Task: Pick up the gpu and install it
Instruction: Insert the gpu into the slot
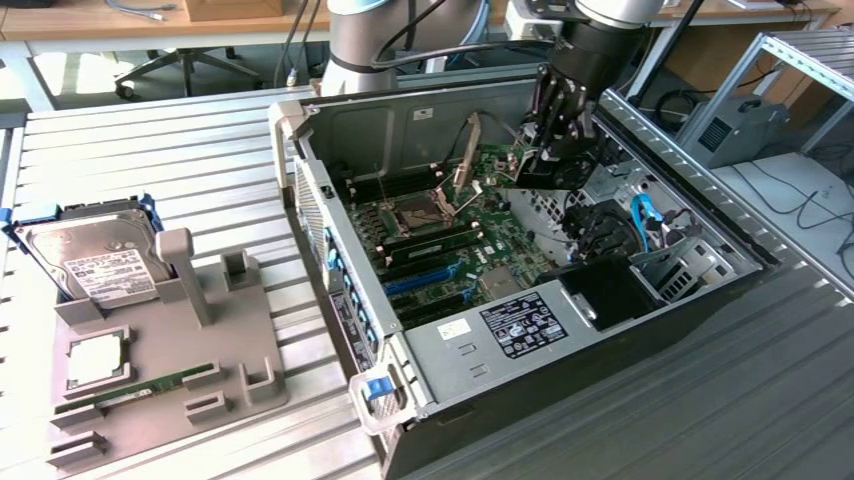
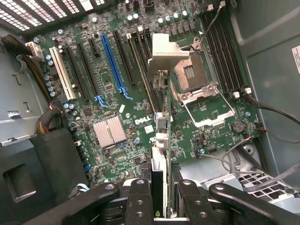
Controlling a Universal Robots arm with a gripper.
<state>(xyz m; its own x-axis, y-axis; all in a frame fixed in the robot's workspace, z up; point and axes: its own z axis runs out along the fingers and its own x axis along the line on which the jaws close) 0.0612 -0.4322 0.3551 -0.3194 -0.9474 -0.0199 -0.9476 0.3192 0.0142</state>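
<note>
Fingers (image 2: 140,204) clamping gpu (image 2: 159,157), edge-on, dark face hidden

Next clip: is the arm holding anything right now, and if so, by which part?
Yes, the gpu. The jaws pinch its two flat faces at the end away from its silvery bracket, holding it edge-on over the motherboard.

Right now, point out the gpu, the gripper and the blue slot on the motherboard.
gpu (image 2: 166,54), wrist view, on its silvery bracket.
gripper (image 2: 159,187), wrist view, midway between its fingertips.
blue slot (image 2: 112,65), wrist view, middle of its length.
</note>
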